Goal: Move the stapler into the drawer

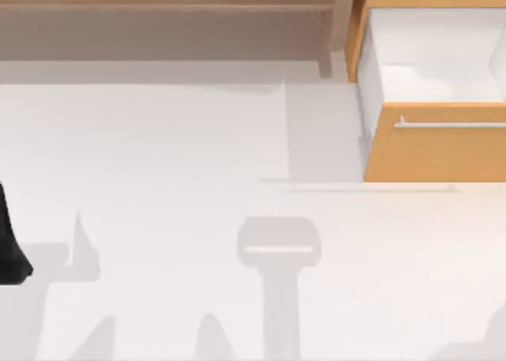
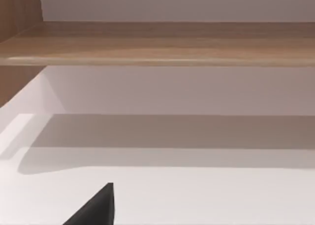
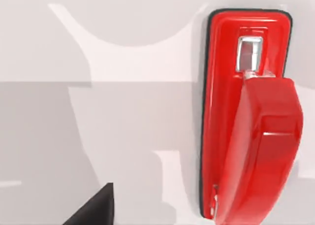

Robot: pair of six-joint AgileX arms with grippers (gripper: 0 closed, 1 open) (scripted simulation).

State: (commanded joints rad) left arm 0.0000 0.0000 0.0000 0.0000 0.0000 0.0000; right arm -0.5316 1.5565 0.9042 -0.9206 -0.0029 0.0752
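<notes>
At the near left edge of the table [image 1: 158, 148] we see the dark bulk of our left arm [image 1: 11, 242], low over the white surface. Its wrist view catches one black tip of the left pincer [image 2: 96, 208] above the table, pointing toward the far side. We cannot tell whether this pincer is released or clenched, and it is touching nothing.

The right wrist view looks straight down on the stapler [image 3: 251, 121]. It lies flat on the table, its bright red top arm closed over a red base edged in black, with a small silver metal part showing on the base past the tip of the top arm. A black tip of the right pincer [image 3: 96, 208] hangs beside the stapler, clearly apart from it, so the stapler rests free on the table and outside the drawer. We cannot tell this pincer's state either.

Farther back on the right stands the drawer [image 1: 435, 152], pulled open toward us. Its orange-tan front carries a thin silver handle [image 1: 451, 125], and behind the front its white inner walls show.

Along the far edge, to the left of the drawer, runs the pale wooden shelf [image 1: 158, 5], which the left wrist view faces directly.
</notes>
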